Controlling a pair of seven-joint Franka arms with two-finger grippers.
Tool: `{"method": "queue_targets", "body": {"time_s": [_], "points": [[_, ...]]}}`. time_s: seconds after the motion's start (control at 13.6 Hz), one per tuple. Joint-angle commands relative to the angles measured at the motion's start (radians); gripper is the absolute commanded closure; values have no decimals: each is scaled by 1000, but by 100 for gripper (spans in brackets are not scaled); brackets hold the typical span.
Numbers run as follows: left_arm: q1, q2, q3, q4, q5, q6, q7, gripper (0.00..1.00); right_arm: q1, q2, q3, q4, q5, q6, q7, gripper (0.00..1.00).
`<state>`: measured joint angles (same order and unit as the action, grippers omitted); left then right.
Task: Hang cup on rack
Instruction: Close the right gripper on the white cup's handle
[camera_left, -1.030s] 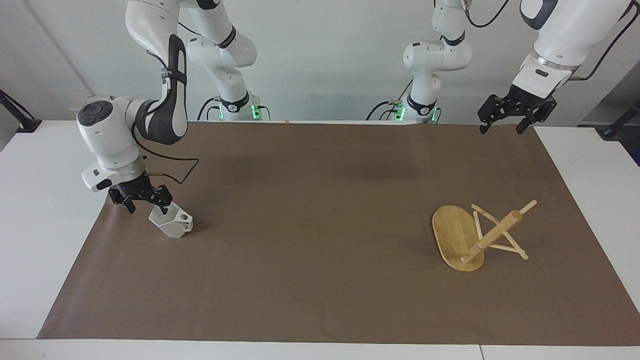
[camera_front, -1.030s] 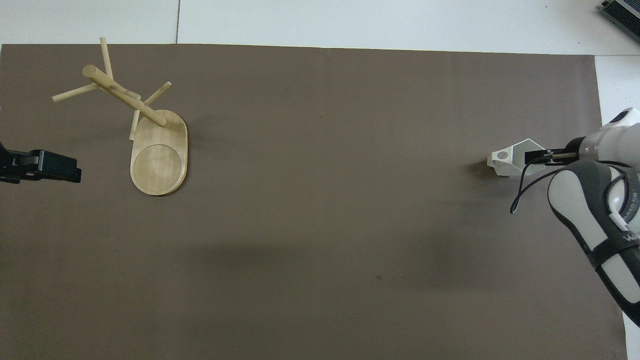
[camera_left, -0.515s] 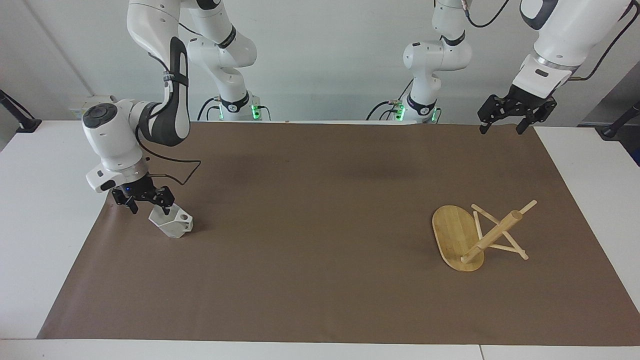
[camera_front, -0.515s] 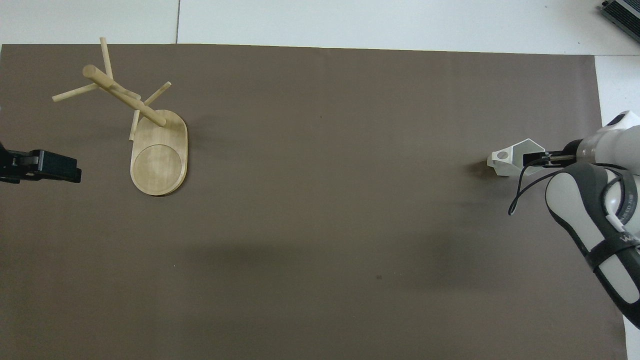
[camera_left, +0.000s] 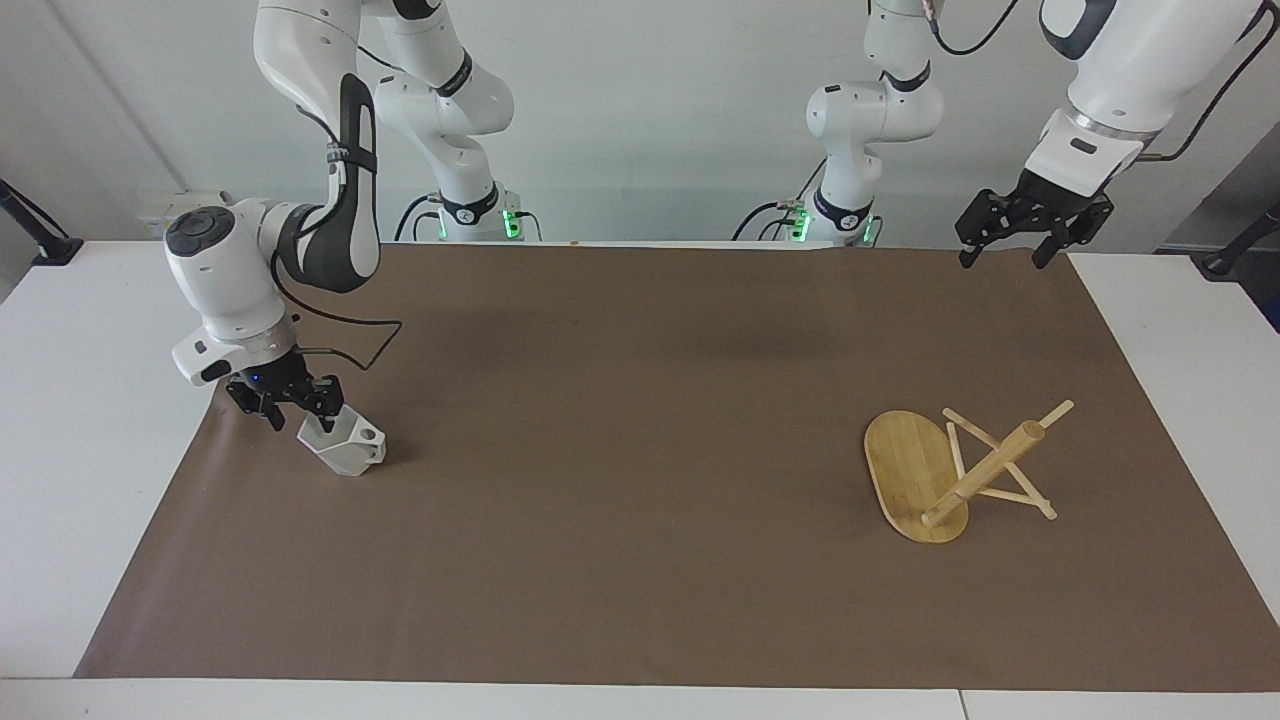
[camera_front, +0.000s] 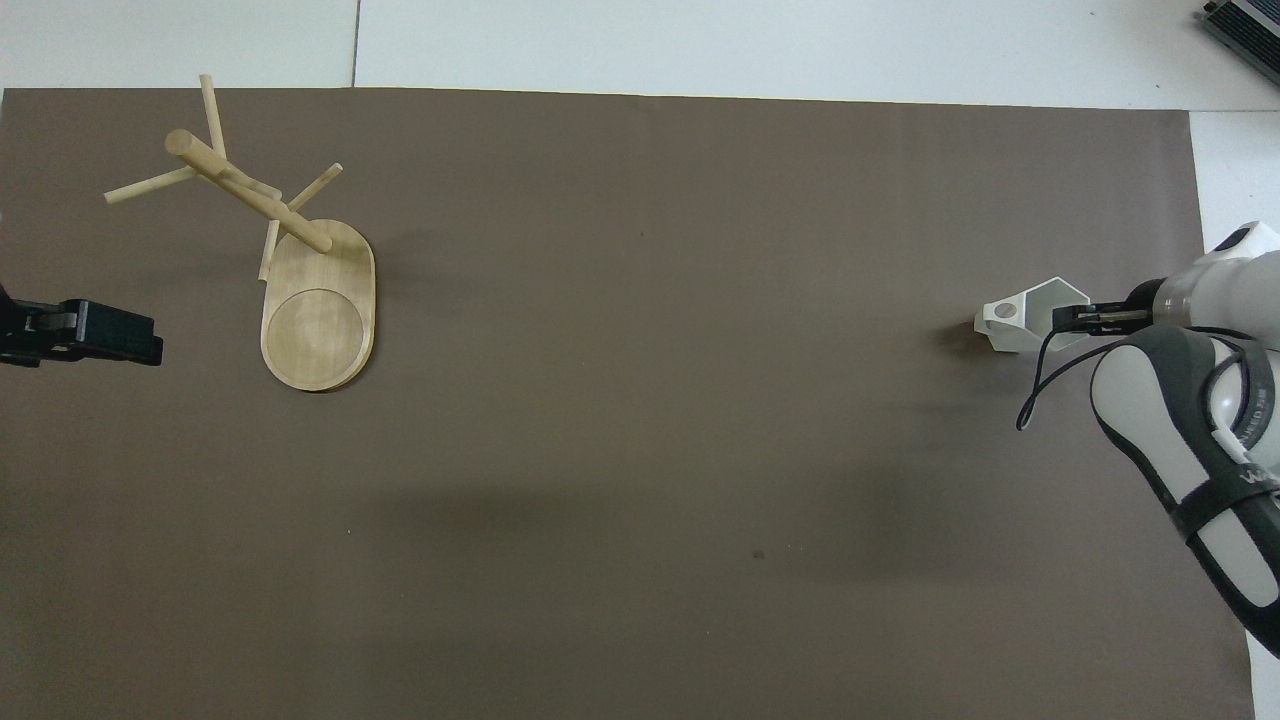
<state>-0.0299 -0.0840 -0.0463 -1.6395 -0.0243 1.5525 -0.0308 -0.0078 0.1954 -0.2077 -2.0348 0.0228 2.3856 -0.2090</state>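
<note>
The white faceted cup (camera_left: 345, 446) (camera_front: 1020, 322) rests on the brown mat at the right arm's end of the table, its pierced handle pointing toward the table's middle. My right gripper (camera_left: 298, 411) (camera_front: 1066, 319) is down at the cup's rim, on the side away from the handle. The bamboo rack (camera_left: 915, 470) (camera_front: 318, 318) stands on its oval base at the left arm's end, with its post and pegs at the end of the base farther from the robots. My left gripper (camera_left: 1003, 255) (camera_front: 140, 340) waits open in the air over the mat's edge at the left arm's end.
The brown mat (camera_left: 640, 450) covers most of the white table (camera_left: 80, 420). Between cup and rack the mat is bare. A dark device corner (camera_front: 1245, 25) shows at the table's farthest corner on the right arm's end.
The right arm's gripper has begun to close at the cup's rim. Cup, rack and left arm have not moved.
</note>
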Motion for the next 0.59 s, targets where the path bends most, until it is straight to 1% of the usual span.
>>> {"method": "queue_targets", "body": {"time_s": [0.0,0.15,0.22,0.44,0.51], "points": [[10,-23,-6,-28,20,15,-6,0,-9,-10,7,-18,-14,27,3,45],[10,-23,-6,-28,20,17,-6,0,-9,-8,7,-16,-14,27,2,53],[10,-23,-6,-28,20,15,-6,0,-9,-8,5,-16,-14,27,3,59],[10,-23,-6,-28,20,17,-6,0,-9,-8,7,-16,-14,27,2,80],[10,-23,-6,-29,20,17,-6,0,-9,-8,5,-15,-14,27,-1,89]]}}
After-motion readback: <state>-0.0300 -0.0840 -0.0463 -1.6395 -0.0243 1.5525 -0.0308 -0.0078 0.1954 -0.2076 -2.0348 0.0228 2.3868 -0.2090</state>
